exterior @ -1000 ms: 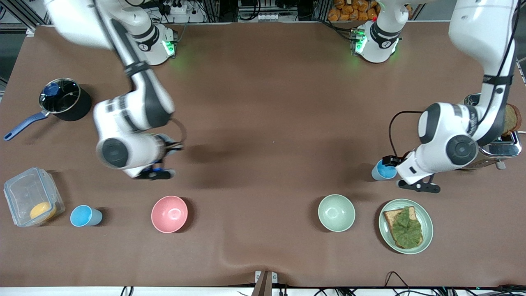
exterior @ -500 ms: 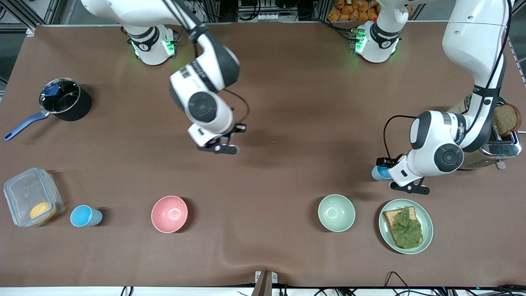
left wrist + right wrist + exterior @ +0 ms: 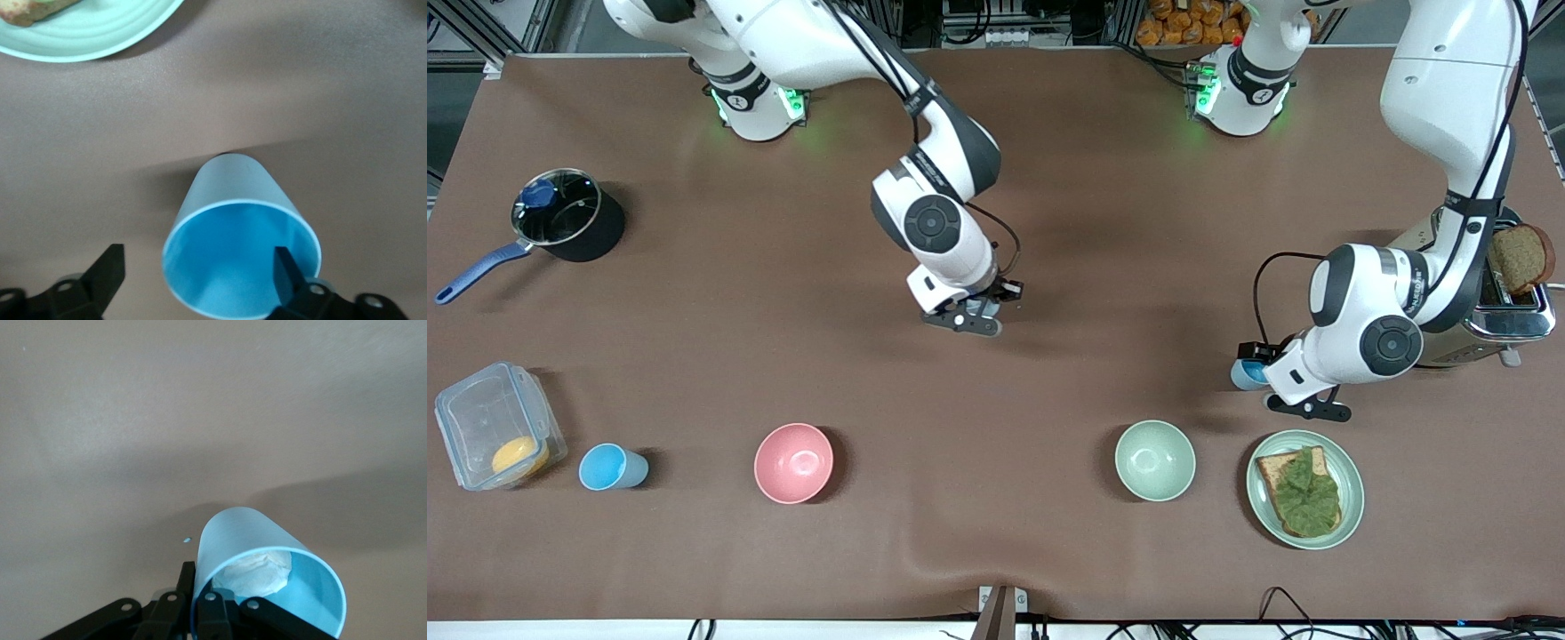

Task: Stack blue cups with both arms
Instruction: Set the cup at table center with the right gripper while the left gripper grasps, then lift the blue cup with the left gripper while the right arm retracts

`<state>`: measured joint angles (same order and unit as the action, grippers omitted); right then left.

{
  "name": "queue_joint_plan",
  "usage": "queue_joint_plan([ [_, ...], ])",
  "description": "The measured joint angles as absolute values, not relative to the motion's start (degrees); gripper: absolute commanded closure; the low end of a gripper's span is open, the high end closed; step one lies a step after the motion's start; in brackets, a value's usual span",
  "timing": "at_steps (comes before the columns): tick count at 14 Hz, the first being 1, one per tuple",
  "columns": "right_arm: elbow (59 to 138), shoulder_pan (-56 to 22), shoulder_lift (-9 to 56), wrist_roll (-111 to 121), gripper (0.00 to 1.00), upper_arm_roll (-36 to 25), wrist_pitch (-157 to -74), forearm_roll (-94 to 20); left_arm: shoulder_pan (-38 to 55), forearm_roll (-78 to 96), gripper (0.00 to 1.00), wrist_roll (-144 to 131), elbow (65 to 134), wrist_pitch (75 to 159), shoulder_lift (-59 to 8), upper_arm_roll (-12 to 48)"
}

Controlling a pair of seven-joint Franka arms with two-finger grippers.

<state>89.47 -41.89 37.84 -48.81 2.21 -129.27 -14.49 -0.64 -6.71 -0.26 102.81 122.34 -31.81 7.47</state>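
My right gripper (image 3: pixel 966 321) (image 3: pixel 200 588) hangs over the bare middle of the table. It is shut on the rim of a light-blue cup (image 3: pixel 257 543) with crumpled white paper inside; in the front view the wrist hides that cup. My left gripper (image 3: pixel 1305 408) (image 3: pixel 198 260) stands open at a second blue cup (image 3: pixel 1247 374) (image 3: pixel 230 193), upright on the table beside the toaster. One finger (image 3: pixel 285 270) shows against the cup's bright blue inside and the other stands outside its wall. A third blue cup (image 3: pixel 611 468) stands at the right arm's end, beside the plastic box.
A pink bowl (image 3: pixel 793 462) and a pale green bowl (image 3: pixel 1154 460) sit near the front camera. A green plate (image 3: pixel 1352 484) (image 3: pixel 100 37) of toast and lettuce lies close by the left gripper. Toaster (image 3: pixel 1507 316), lidded pot (image 3: pixel 567 216) and clear box (image 3: pixel 494 422) stand at the ends.
The right arm has swung from the right arm's end to over the middle of the table, carrying its cup. The left gripper has come down to the cup.
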Motion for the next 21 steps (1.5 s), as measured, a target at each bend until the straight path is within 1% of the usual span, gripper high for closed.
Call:
queue_joint_plan([
  [1,89.4,-42.3,38.6,-48.9,1.0,2.2,-129.8,-14.6,-0.6,-6.7,1.0,-1.0,102.8,122.6,-32.1,7.5],
  [2,89.4,-42.6,39.2,-48.9,0.98,2.2,-129.8,-14.6,-0.6,-6.7,1.0,-1.5,102.8,122.7,-32.2,7.5],
  [3,89.4,-42.9,39.6,-48.9,0.84,2.2,-129.9,-14.6,-0.6,-6.7,1.0,-1.6,102.8,122.7,-32.3,7.5],
  [4,89.3,-43.4,39.9,-48.9,0.76,2.2,-130.0,-14.6,-0.6,-6.7,1.0,-1.7,102.8,122.7,-32.4,7.5],
  [5,89.2,-43.7,40.0,-49.0,0.62,2.2,-130.1,-14.6,-0.6,-6.7,1.0,-1.7,102.8,122.8,-32.4,7.5],
  [6,89.1,-43.8,40.1,-49.0,0.25,2.2,-130.1,-14.6,-0.6,-7.1,1.0,-1.7,102.8,122.9,-32.4,7.5],
  [7,89.0,-43.8,40.1,-49.0,0.0,2.2,-130.1,-14.6,-0.6,-8.0,1.0,-1.7,102.8,123.1,-32.4,7.5],
  [11,88.1,-43.8,40.0,-49.0,0.0,2.0,-130.0,-14.6,-0.6,-8.5,1.0,-1.7,102.7,123.7,-32.4,7.5],
  [13,86.4,-43.7,39.6,-49.0,0.0,1.4,-128.4,-14.6,-0.6,-8.5,1.0,-1.7,102.5,123.8,-32.4,7.5],
  [15,83.5,-42.8,38.3,-49.0,0.0,0.6,-122.4,-14.6,-0.7,-8.5,1.0,-2.1,101.9,124.0,-32.2,7.5],
  [17,80.8,-40.2,35.9,-48.6,0.0,0.1,-115.5,-14.5,-0.9,-8.2,1.0,-4.0,101.3,124.1,-31.1,7.5],
  [21,79.6,-31.2,29.0,-37.7,0.0,-0.6,-105.7,-13.9,-1.3,-1.0,1.0,-6.9,99.2,124.3,-27.3,7.4],
])
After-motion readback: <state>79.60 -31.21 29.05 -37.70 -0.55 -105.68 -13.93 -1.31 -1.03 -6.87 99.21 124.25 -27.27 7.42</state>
